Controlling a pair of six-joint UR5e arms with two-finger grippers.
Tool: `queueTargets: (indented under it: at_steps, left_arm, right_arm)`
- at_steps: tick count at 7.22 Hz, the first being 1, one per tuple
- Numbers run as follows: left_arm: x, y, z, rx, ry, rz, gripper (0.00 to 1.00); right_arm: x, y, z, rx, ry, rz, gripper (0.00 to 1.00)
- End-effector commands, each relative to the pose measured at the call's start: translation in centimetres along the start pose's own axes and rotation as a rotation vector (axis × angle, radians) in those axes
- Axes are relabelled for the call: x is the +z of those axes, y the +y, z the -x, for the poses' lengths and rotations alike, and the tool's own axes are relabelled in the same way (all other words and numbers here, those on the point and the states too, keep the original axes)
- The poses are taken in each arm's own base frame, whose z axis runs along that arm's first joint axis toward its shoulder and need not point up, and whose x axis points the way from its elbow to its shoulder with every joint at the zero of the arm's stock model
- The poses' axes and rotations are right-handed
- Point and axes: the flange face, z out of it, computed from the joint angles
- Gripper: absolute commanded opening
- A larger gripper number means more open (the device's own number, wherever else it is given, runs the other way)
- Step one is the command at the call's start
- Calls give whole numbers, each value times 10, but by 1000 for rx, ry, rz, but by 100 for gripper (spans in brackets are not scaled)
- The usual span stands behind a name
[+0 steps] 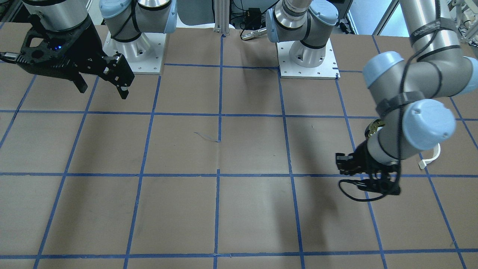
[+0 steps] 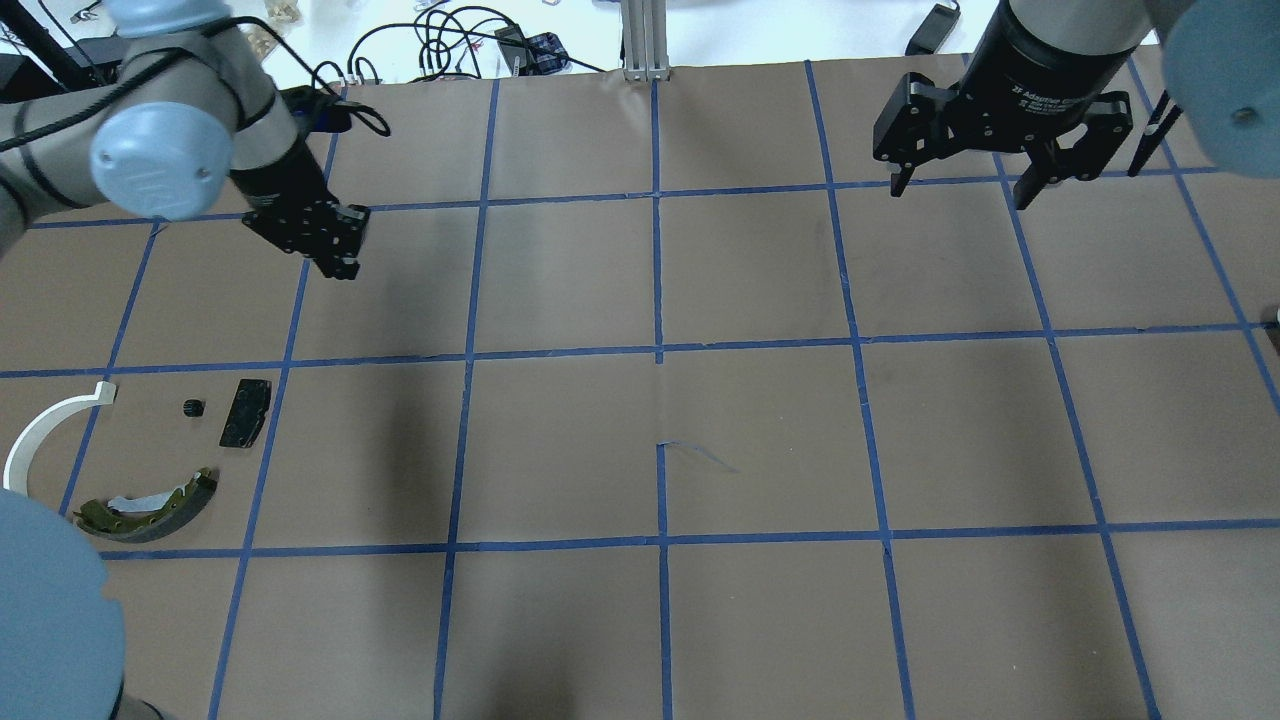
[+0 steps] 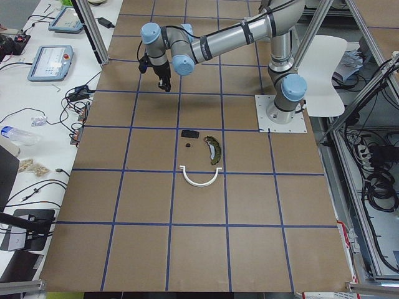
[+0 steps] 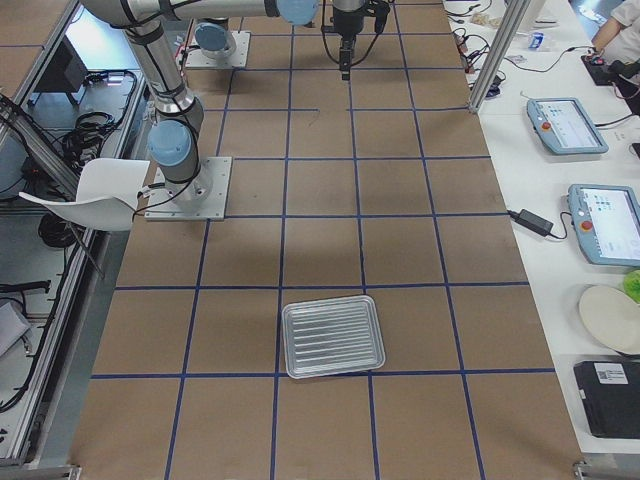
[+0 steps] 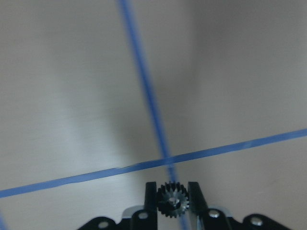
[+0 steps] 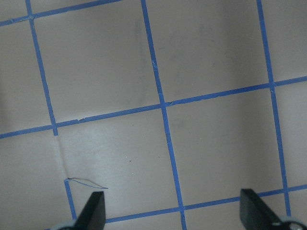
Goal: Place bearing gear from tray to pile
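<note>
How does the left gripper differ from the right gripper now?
The left gripper is shut on a small gear; the right gripper is open and empty. The left gripper hangs over the table's left side, the right gripper over its right. Both are black, above the table.

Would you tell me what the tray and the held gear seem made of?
The tray looks like bare metal, perhaps aluminium: silvery, ribbed, dull sheen. The gear in the left tool looks like dark metal: grey glints on its teeth.

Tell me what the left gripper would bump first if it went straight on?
Probably the bare table, near a blue tape crossing. The left gripper, shut on the bearing gear, points down; nothing else shows ahead.
</note>
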Motion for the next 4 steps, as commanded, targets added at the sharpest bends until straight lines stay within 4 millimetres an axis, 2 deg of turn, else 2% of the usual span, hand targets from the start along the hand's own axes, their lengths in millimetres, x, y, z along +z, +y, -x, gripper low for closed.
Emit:
queueTargets:
  at_steps: [1, 2, 3, 4]
  left_arm:
    - [12, 26, 129, -75, 15, -7, 0]
    - [23, 46, 179, -128, 32, -3, 0]
    - [37, 60, 212, -161, 46, 5, 0]
    - [53, 63, 224, -178, 50, 6, 0]
  right_arm:
    - [0, 0, 0, -3, 2, 1, 100]
    - [1, 0, 0, -3, 3, 4, 100]
    - [1, 0, 0, -3, 3, 2, 100]
    - [1, 0, 0, -3, 3, 2, 100]
